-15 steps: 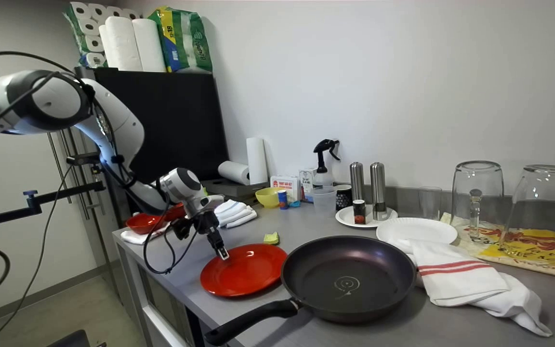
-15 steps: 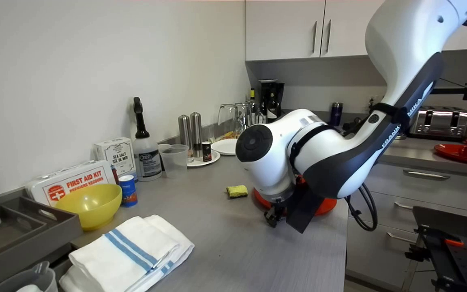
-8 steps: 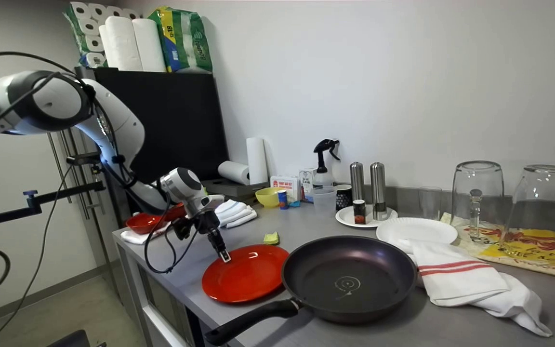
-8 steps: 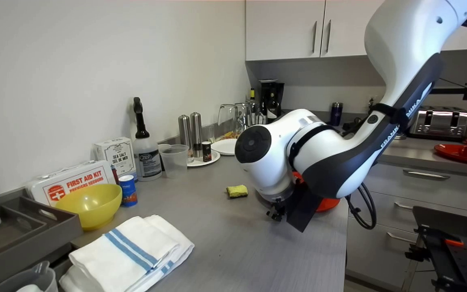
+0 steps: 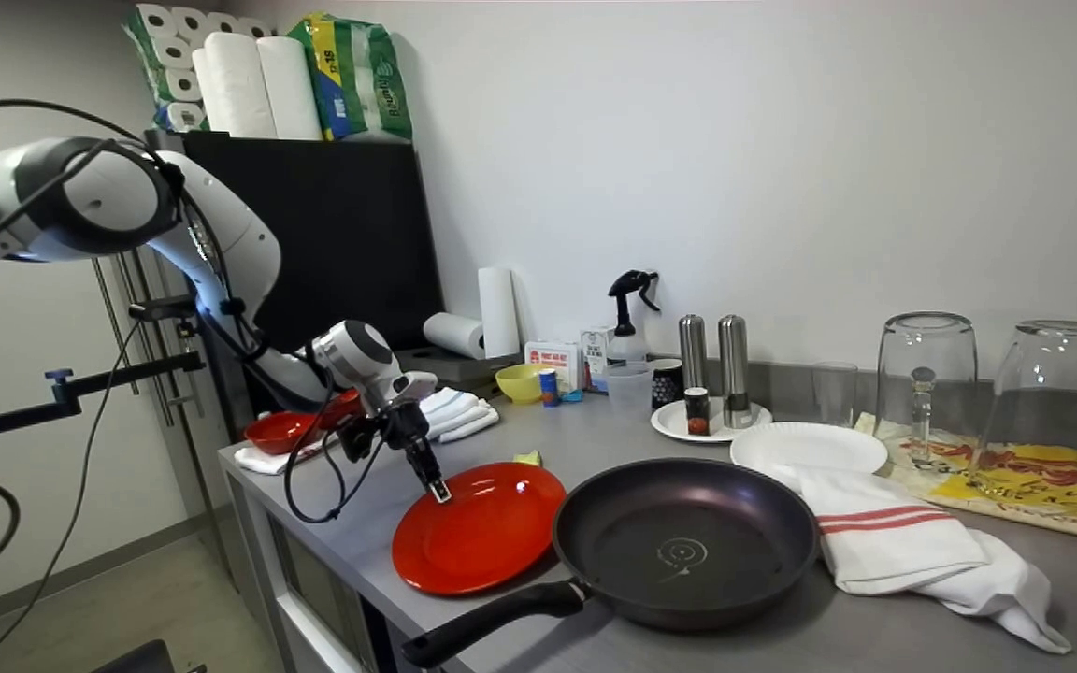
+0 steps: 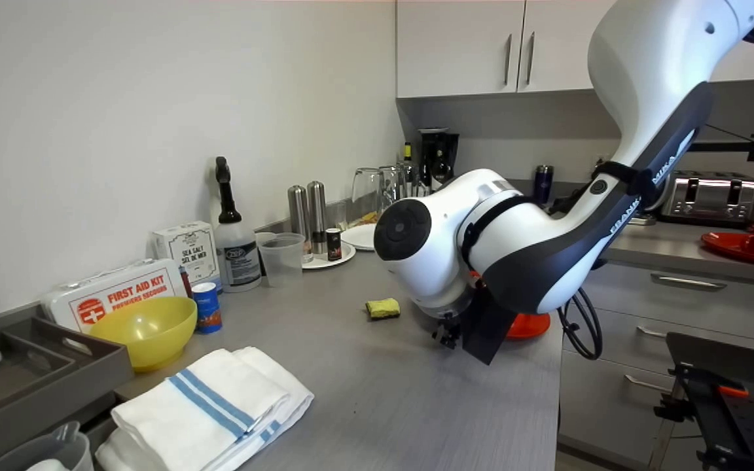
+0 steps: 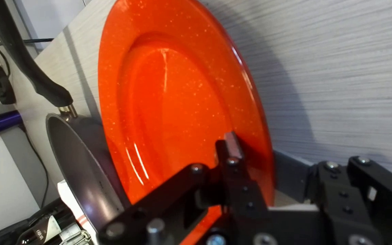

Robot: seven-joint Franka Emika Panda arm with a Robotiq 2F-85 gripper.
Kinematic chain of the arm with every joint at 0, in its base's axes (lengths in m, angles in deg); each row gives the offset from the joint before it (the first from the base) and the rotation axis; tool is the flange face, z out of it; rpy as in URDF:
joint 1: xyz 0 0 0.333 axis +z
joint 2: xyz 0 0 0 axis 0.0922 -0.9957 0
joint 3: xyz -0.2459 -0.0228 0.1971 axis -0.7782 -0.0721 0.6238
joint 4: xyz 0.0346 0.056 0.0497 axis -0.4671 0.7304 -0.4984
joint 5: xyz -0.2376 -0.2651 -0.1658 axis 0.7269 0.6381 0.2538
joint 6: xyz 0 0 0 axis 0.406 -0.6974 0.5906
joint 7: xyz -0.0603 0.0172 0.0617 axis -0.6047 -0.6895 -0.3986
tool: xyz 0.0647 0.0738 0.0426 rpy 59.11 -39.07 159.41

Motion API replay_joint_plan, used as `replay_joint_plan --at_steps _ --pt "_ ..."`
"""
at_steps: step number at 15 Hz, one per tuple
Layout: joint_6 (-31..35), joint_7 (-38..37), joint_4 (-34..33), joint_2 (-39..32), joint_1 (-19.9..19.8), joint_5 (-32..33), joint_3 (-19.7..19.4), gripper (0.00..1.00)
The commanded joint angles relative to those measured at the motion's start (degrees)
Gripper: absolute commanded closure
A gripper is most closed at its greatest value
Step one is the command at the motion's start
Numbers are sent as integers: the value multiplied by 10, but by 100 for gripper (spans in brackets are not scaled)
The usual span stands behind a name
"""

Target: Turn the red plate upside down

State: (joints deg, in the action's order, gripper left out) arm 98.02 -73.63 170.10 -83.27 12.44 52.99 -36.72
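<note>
You read "FIRST AID KIT" on the white rectangular case point(image 6: 122, 286); right of it, "SEA SALT" on a white carton point(image 6: 187, 250), "ZEP" on a black-nozzled spray bottle point(image 6: 239, 255), "FRANK" on the black-and-white arm point(image 6: 616, 226).

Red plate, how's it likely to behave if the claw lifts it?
The red plate looks stiff, showing no bend in the claw's grip. Its glossy surface may slip. Held near one edge, it could twist or droop.
</note>
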Motion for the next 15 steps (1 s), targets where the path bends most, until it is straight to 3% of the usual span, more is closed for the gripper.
replay_joint_plan --at_steps 1,15 --pt "7 2 -9 -11 -5 -5 4 93" --pt "-1 26 -41 55 1 -52 25 94"
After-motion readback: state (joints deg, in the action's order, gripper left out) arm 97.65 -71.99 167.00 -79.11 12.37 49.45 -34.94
